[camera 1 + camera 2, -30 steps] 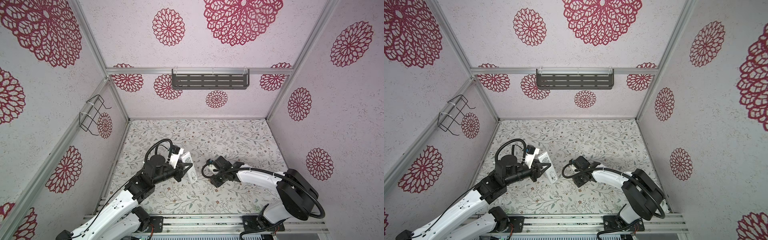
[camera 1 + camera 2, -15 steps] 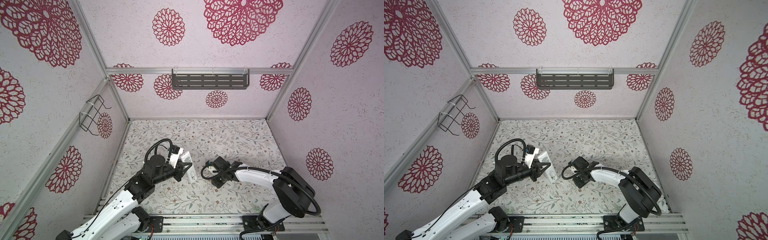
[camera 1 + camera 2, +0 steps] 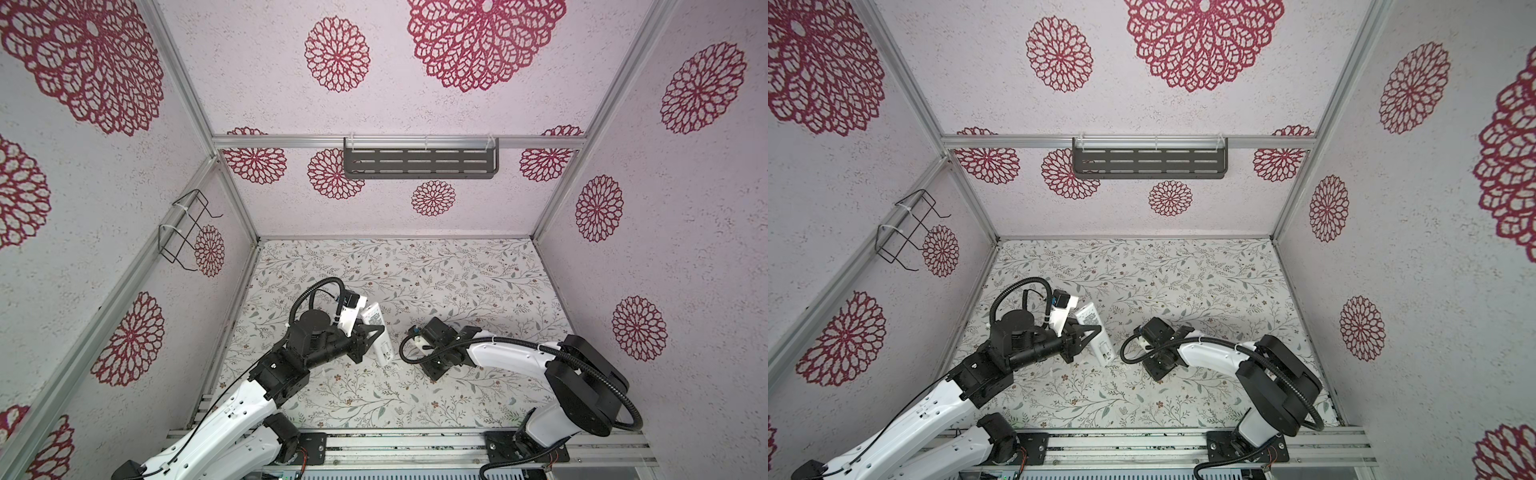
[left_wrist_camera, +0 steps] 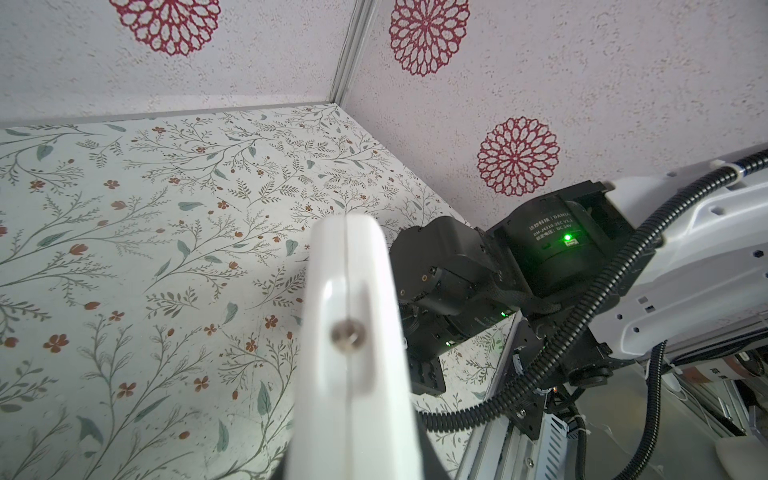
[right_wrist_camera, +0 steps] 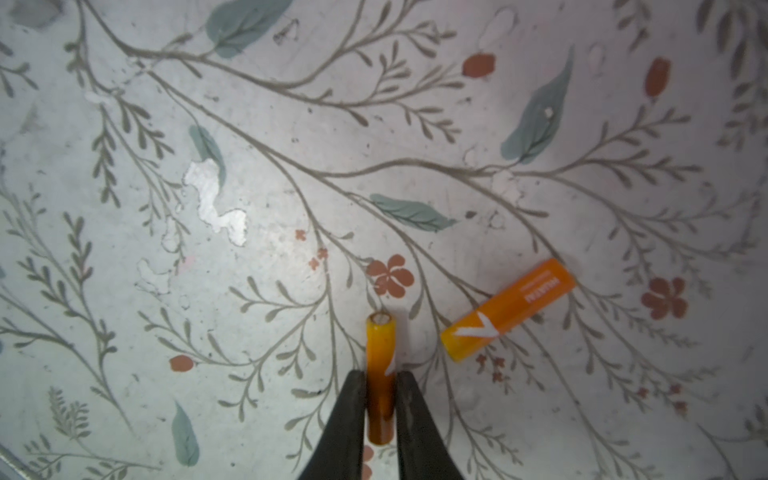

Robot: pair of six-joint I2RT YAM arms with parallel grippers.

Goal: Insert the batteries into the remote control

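Note:
My left gripper [image 3: 375,336] is shut on the remote control [image 3: 383,353], a slim white bar held tilted above the floral table, its labelled back showing in both top views [image 3: 1103,352]. In the left wrist view the remote control's rounded end [image 4: 349,316] fills the centre and hides the jaws. My right gripper [image 5: 381,380] points down at the table and is shut on one orange battery [image 5: 380,345], whose pale tip sticks out past the fingertips. A second orange battery [image 5: 509,309] lies loose on the table just beside it. The right wrist [image 3: 438,345] hides both batteries in the top views.
A grey slotted shelf [image 3: 419,163] hangs on the back wall and a wire basket [image 3: 187,228] on the left wall. The metal rail [image 3: 415,444] with the arm bases runs along the front. The right arm [image 4: 540,270] is close beside the remote control.
The right gripper has closed, and its wrist has shifted slightly left towards the remote control. The left arm and the remote control have stayed put.

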